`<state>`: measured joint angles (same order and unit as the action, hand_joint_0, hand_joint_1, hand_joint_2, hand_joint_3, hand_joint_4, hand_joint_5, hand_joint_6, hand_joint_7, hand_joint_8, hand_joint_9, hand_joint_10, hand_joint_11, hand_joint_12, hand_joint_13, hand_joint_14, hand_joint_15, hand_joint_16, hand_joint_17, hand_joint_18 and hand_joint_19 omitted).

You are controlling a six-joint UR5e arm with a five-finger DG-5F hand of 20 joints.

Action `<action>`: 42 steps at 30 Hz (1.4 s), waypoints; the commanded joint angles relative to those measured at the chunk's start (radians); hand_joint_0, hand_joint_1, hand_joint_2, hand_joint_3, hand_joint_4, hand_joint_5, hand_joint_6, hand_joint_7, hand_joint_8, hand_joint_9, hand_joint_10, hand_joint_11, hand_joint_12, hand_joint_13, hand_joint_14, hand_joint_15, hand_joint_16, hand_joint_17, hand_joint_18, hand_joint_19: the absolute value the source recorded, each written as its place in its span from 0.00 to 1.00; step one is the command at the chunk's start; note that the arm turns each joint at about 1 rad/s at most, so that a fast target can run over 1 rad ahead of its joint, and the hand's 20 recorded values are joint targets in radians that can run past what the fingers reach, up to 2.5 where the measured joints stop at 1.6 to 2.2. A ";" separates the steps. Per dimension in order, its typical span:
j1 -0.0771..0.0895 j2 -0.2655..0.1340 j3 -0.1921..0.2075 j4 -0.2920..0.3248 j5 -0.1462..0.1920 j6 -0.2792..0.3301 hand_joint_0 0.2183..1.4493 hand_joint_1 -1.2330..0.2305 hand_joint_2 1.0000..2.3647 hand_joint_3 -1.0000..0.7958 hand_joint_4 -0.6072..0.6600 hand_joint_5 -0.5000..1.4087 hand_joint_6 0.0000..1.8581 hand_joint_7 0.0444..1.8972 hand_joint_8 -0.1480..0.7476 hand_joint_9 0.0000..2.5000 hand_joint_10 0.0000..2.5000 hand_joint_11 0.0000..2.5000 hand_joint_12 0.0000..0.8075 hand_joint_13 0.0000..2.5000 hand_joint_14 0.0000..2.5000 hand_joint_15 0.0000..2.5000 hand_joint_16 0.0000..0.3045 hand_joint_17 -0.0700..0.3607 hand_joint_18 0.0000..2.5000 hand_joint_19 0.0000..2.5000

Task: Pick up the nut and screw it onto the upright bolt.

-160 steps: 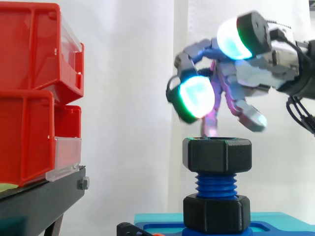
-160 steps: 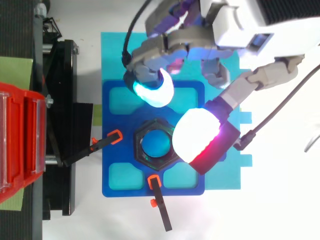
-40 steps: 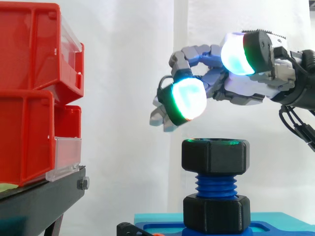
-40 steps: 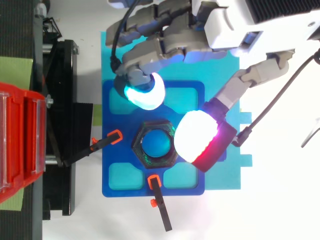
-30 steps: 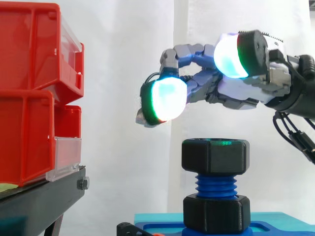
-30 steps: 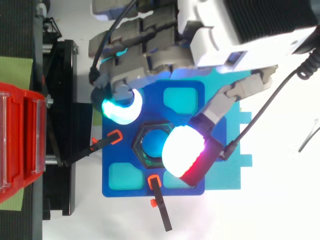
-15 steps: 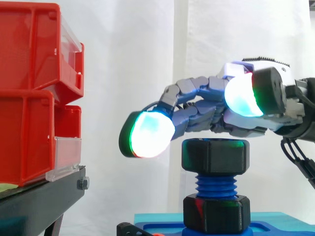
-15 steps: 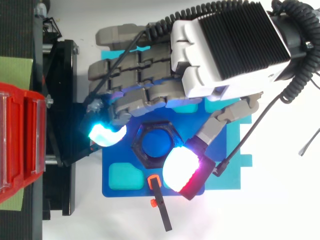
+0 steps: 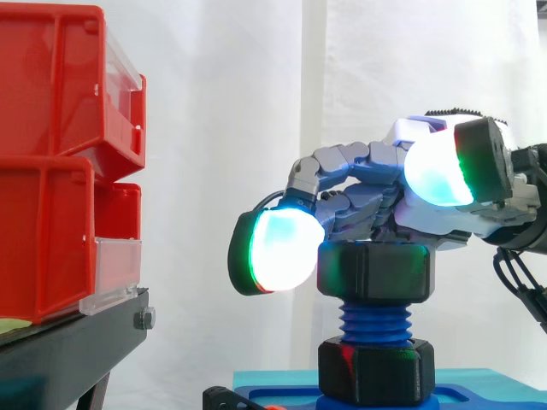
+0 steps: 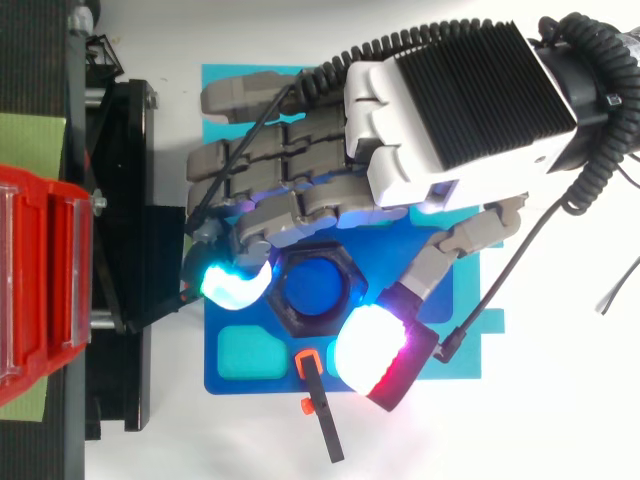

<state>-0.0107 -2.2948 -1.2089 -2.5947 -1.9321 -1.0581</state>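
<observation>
Down from well above some seconds ago, the hand (image 10: 440, 120) now lies low over the black hexagonal plastic nut (image 9: 373, 272), reaching in from the right and the far side. In the side view its lowest part has come level with the nut's left face. In the last half second it has drawn in rightward toward that face. It does not grip the nut.

The nut has turned a little in place. It sits level at the top of the upright blue threaded bolt (image 9: 373, 323), with the same stretch of thread bare beneath it. Below that, a second black hexagonal nut (image 9: 373, 371) rests at the bolt's foot on the blue base plate (image 10: 245, 370).

Two orange-tipped black clamps (image 10: 308, 363) touch the plate's left and near edges. Well to the left, the stacked red plastic bins (image 9: 51, 171) stand on the black stand (image 9: 68, 350) as before.
</observation>
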 commanded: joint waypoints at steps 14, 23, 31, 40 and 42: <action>-0.005 0.000 0.000 0.041 -0.002 0.004 0.22 0.68 0.00 0.28 0.68 0.21 0.27 0.72 0.49 0.24 0.00 0.00 0.31 0.22 0.00 0.00 0.06 0.26 0.09 0.00; -0.006 0.000 0.000 0.065 -0.008 0.004 0.22 0.66 0.00 0.28 0.68 0.22 0.29 0.73 0.48 0.28 0.00 0.00 0.30 0.25 0.00 0.00 0.06 0.25 0.12 0.00; -0.008 0.000 0.000 0.070 -0.013 0.004 0.23 0.65 0.00 0.28 0.68 0.25 0.29 0.75 0.48 0.31 0.00 0.00 0.29 0.26 0.00 0.00 0.05 0.25 0.13 0.00; -0.011 0.000 0.000 0.070 -0.013 0.004 0.24 0.63 0.00 0.28 0.66 0.26 0.30 0.74 0.48 0.37 0.00 0.00 0.28 0.29 0.00 0.00 0.05 0.24 0.16 0.00; -0.012 0.000 0.000 0.068 -0.013 0.004 0.24 0.63 0.00 0.28 0.65 0.26 0.30 0.73 0.47 0.38 0.00 0.00 0.28 0.30 0.00 0.00 0.05 0.24 0.16 0.00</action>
<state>-0.0217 -2.2948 -1.2087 -2.5251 -1.9451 -1.0538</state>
